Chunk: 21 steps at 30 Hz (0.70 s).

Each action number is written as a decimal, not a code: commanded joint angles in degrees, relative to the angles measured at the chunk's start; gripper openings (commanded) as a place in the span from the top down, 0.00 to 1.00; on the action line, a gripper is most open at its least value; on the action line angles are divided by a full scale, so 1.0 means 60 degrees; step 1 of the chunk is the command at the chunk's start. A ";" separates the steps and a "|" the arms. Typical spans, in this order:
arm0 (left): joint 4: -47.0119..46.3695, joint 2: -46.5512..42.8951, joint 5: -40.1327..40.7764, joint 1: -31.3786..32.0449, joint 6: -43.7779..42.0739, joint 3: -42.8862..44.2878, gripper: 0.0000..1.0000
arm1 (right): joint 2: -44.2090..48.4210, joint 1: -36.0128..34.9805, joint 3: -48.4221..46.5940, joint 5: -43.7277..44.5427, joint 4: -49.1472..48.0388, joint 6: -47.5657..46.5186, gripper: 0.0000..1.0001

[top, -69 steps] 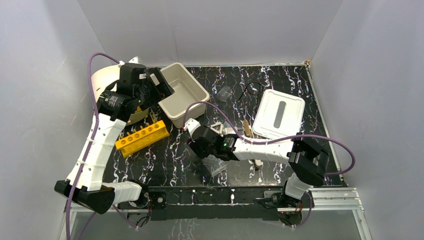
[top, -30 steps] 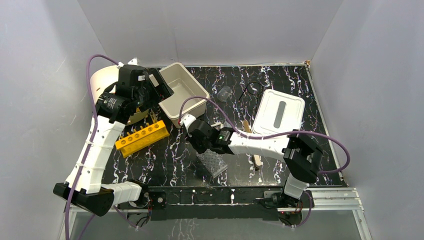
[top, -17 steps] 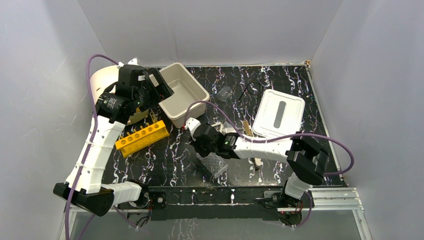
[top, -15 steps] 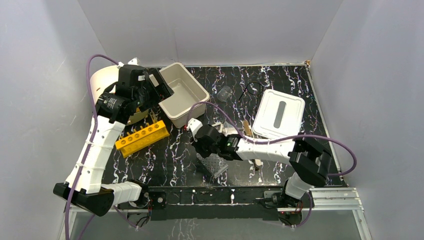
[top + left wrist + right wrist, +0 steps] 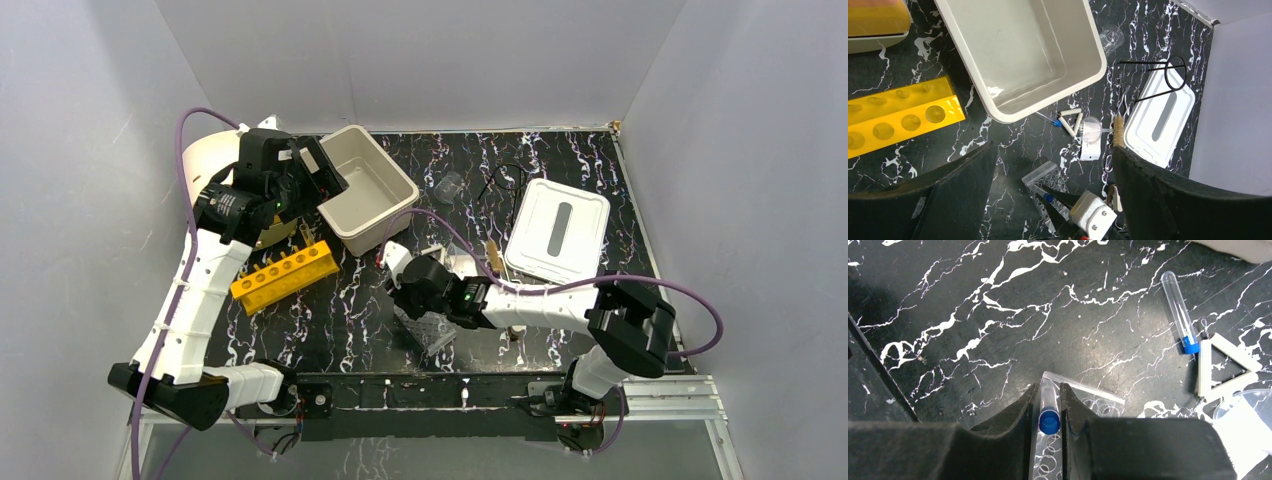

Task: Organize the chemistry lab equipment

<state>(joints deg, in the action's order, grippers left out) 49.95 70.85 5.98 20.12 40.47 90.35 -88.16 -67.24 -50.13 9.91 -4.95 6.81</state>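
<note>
Two test tubes show in my right wrist view: the right gripper (image 5: 1049,387) pinches a blue-capped test tube (image 5: 1049,407) between its fingers, cap toward the camera, right over the edge of the clear well tray (image 5: 1098,401), though I cannot tell whether the tube touches it. The second test tube (image 5: 1178,310) lies loose on the black marbled table (image 5: 330,320), its blue cap just beside a corner of the white triangle (image 5: 1224,371). My left gripper (image 5: 1052,150) hangs high with its jaws spread wide and nothing between them, looking down on the near rim of the beige tub (image 5: 998,100). The yellow six-hole tube rack (image 5: 285,277) lies on the table just beside the tub's near-left corner, apart from the tray. From above, the small clear beaker (image 5: 449,187) and the black wire stand (image 5: 505,178) sit between the tub and the white lid (image 5: 557,228), and a test tube brush lies near the lid's left edge, close behind my right arm
</note>
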 commanded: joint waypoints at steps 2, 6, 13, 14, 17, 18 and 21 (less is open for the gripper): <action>0.0021 -0.0045 -0.0009 -0.0043 -0.0138 0.0057 0.16 | -0.0475 -0.0116 -0.1158 0.0366 0.0571 -0.0287 0.73; 0.0038 -0.0075 -0.0007 -0.0071 -0.0138 0.0045 0.16 | -0.0874 -0.0145 -0.1702 0.0477 0.1254 -0.0190 0.72; 0.0024 -0.0062 -0.0009 -0.0095 -0.0136 0.0055 0.16 | -0.0936 -0.0189 -0.1741 0.0368 0.1226 -0.0191 0.71; 0.0024 -0.0060 -0.0009 -0.0100 -0.0138 0.0052 0.16 | -0.0883 -0.0200 -0.1669 0.0325 0.1163 -0.0187 0.70; 0.0010 -0.0046 -0.0007 -0.0101 -0.0138 0.0060 0.16 | -0.0752 -0.0203 -0.1491 0.0198 0.1054 -0.0190 0.68; -0.0002 -0.0033 -0.0005 -0.0094 -0.0135 0.0045 0.16 | -0.0703 -0.0204 -0.1440 0.0137 0.1015 -0.0184 0.67; -0.0055 -0.0005 -0.0040 -0.0101 -0.0124 0.0041 0.16 | -0.0528 -0.0204 -0.1276 0.0010 0.0914 -0.0168 0.67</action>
<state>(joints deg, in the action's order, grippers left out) 49.91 70.91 5.98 19.92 40.47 90.35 -94.08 -68.01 -58.76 11.22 2.74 6.00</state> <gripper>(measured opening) 0.840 0.331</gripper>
